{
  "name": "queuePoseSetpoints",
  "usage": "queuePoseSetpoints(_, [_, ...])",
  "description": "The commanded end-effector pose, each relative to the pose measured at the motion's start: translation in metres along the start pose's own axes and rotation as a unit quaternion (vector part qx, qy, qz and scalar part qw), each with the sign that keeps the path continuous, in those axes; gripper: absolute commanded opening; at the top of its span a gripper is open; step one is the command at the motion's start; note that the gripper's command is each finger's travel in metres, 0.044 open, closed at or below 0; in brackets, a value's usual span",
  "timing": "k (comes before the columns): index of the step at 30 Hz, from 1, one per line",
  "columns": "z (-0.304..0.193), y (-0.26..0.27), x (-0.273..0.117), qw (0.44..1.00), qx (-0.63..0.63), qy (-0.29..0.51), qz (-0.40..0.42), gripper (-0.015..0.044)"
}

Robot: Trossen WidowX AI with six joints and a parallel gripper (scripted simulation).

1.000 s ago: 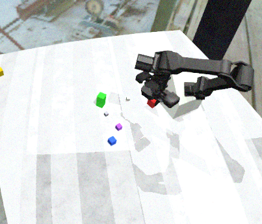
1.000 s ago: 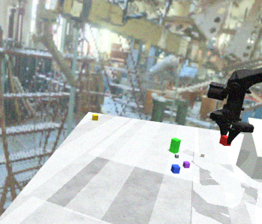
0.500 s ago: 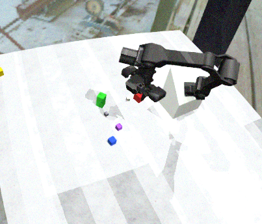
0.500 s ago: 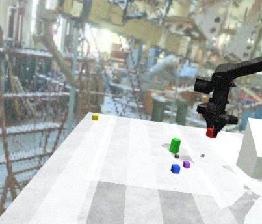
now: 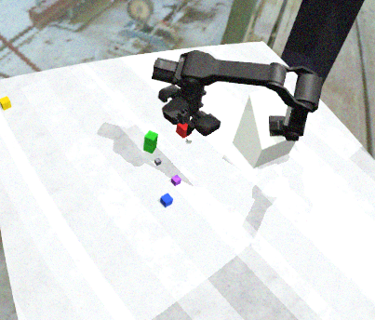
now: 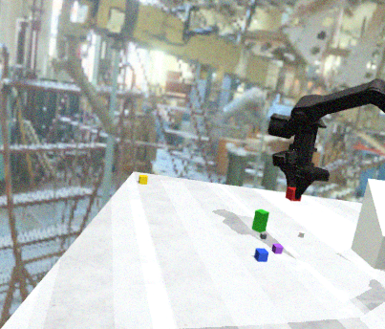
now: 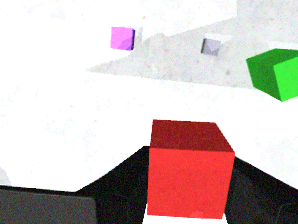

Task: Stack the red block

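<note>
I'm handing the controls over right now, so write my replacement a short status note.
Gripper: jaws shut on the red block, carried in the air above the table.
Green tower: upright, nothing on top, off to the side of the block and lower.
Done: block grasped and raised.
Left: bring it over the tower, set it down gently, open, pull away without a bump.

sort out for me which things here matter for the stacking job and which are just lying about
Part of the job:
- red block, clamped in the gripper and held off the table
- green tower, standing upright

Just lying about:
- blue cube
- purple cube
- small grey cube
- yellow cube, off near a far corner
- white wedge-shaped block
</note>
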State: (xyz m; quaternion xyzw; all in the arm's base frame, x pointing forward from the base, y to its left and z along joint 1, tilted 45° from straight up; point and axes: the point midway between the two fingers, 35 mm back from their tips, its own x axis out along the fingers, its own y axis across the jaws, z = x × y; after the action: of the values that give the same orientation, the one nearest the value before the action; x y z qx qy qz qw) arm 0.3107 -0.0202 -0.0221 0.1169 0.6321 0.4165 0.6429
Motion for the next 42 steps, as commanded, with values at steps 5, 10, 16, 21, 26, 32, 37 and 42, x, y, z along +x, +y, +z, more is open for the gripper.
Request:
queuePoseSetpoints(5, [0.014,-0.032,0.0,1.0,-0.004,-0.001,-0.004,0.0])
queuePoseSetpoints(10, [0.021,-0.05,0.002,1.0,-0.005,-0.001,-0.004,0.0])
queuePoseSetpoints(16, [0.027,-0.071,0.006,1.0,-0.005,-0.001,-0.005,0.0])
queuePoseSetpoints(21, [0.031,-0.089,0.011,1.0,-0.005,-0.002,-0.005,0.0])
queuePoseSetpoints(26, [0.033,-0.096,0.014,1.0,-0.006,-0.002,-0.006,0.0])
queuePoseSetpoints(32, [0.034,-0.096,0.035,1.0,-0.006,-0.002,-0.005,0.0])
queuePoseSetpoints(37, [0.034,-0.096,0.04,1.0,-0.006,-0.002,-0.005,0.0])
queuePoseSetpoints(42, [0.034,-0.096,0.056,1.0,-0.006,-0.002,-0.005,0.0])
